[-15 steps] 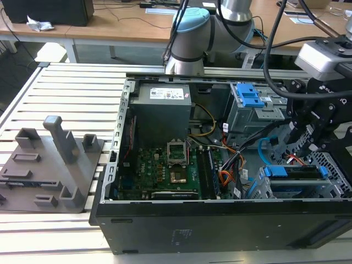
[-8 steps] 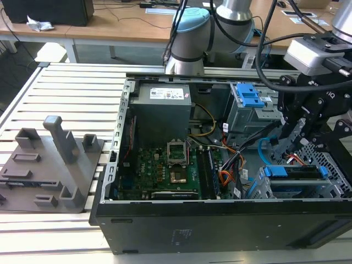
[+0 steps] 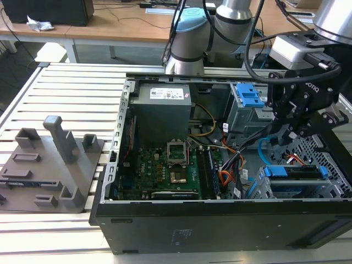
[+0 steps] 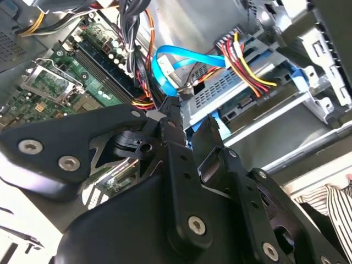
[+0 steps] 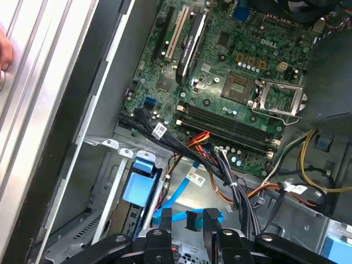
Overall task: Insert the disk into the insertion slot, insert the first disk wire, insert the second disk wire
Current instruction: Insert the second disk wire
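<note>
The disk [image 3: 291, 171], black in its blue carrier, lies in the insertion slot [image 3: 300, 190], the low perforated grey cage at the exterior view's right. A thin red first disk wire [image 3: 295, 159] runs down to the disk's back edge. My gripper [image 3: 280, 137] hangs just above and behind the cage. In both wrist views its black fingers [image 4: 168, 143] stand open around the black plug [image 4: 170, 104] of the light-blue second disk wire [image 4: 173, 59], which loops toward the cage [image 4: 220, 93]. The same plug [image 5: 191, 220] sits between the fingers [image 5: 212, 220], with the flat cable [image 5: 175, 195] trailing off.
A taller grey bay with a blue latch [image 3: 247, 96] stands behind the cage. Orange, red and yellow wire bundles [image 4: 242, 60] and black cables [image 5: 231, 187] crowd the space beside the motherboard [image 3: 176, 165]. A grey fixture block [image 3: 52, 165] lies outside the case.
</note>
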